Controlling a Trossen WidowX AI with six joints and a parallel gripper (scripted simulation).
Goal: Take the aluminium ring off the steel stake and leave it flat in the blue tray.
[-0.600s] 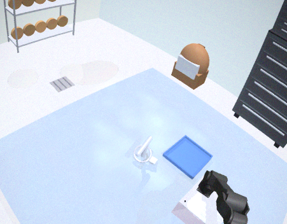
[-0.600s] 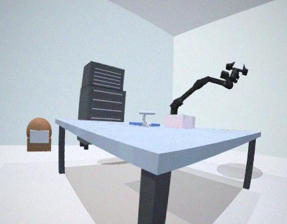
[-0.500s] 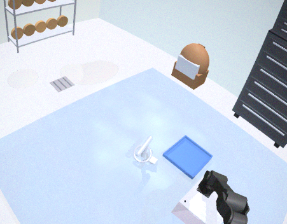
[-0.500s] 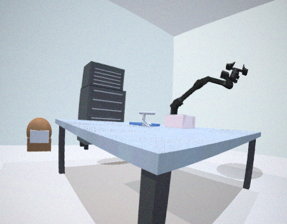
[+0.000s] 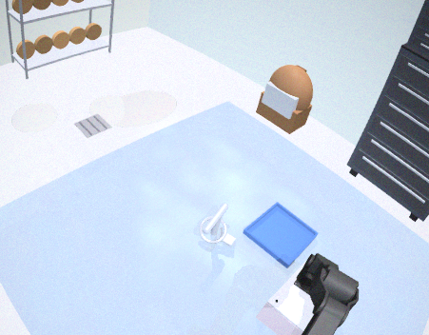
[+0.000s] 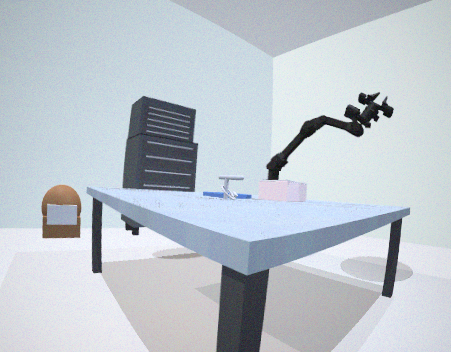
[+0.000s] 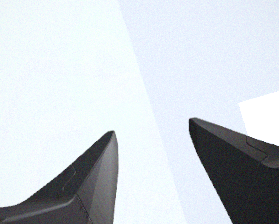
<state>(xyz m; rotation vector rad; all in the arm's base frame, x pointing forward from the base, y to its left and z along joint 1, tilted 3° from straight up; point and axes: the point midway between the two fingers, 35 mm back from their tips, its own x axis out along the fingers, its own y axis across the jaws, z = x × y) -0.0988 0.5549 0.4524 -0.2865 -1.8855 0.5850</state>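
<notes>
The steel stake (image 5: pixel 217 217) (image 6: pixel 231 178) stands upright on the table with its cross-bar on top. The pale ring (image 5: pixel 212 242) is around the stake's post, under the cross-bar; its square tab (image 5: pixel 229 240) points toward the tray side. In the exterior view the ring looks tilted, but it is small there. The blue tray (image 5: pixel 279 233) (image 6: pixel 211 193) lies beside the stake and has nothing in it. My gripper (image 6: pixel 382 96) (image 7: pixel 152 125) is partly open and empty, raised high above the table and far from the ring. Its fingertips cannot be made out in the top view.
A pale pink box (image 5: pixel 282 325) (image 6: pixel 282 191) stands on the table (image 5: pixel 110 190) (image 6: pixel 191 212) near the arm's base, close to the tray. A dark drawer cabinet (image 5: pixel 396 128) (image 6: pixel 161 160) and a brown chair-like object (image 5: pixel 292 88) (image 6: pixel 61 195) are beyond the table.
</notes>
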